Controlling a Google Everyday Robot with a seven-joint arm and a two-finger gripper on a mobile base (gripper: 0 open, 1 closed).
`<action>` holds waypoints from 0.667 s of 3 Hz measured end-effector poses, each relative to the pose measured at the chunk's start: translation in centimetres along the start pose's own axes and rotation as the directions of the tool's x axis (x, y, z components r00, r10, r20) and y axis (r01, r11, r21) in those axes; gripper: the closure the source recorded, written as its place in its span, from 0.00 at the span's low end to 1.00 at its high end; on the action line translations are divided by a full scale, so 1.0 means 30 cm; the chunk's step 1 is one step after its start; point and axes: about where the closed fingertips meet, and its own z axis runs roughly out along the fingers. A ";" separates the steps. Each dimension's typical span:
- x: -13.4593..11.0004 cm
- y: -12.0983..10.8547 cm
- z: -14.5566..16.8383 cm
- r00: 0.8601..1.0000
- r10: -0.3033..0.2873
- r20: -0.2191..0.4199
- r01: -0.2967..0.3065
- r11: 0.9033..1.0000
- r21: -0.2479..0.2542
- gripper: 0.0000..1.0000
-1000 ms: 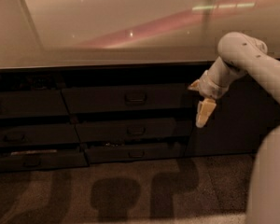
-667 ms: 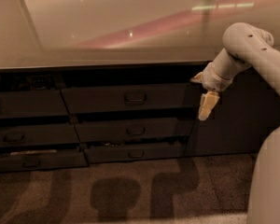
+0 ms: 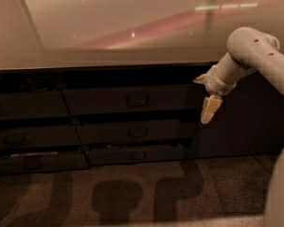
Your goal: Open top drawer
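The top drawer [image 3: 104, 100] is a wide dark front under the countertop, with a small loop handle [image 3: 137, 98] at its centre. It looks pushed in, level with the fronts around it. My gripper [image 3: 208, 109] hangs pointing down from the white arm [image 3: 246, 51], just past the drawer's right end. It is level with the drawer's lower edge, well right of the handle, and holds nothing.
Two shallower drawers [image 3: 104, 132] [image 3: 109, 155] sit below the top one. More drawers [image 3: 28, 105] stand to the left. A dark cabinet door [image 3: 246, 122] is behind the gripper on the right. The pale countertop [image 3: 109, 32] overhangs above. My own body [image 3: 280, 193] fills the lower right.
The arm's elbow has risen a little and shifted right. The gripper has stayed at almost the same spot by the drawer's right end. The drawer has not moved.
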 end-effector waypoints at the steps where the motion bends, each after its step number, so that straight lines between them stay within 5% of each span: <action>1: -0.006 0.013 0.028 0.992 -0.127 0.021 0.124 0.985 0.117 0.00; 2: -0.006 0.015 0.030 0.992 -0.126 0.021 0.123 0.986 0.115 0.00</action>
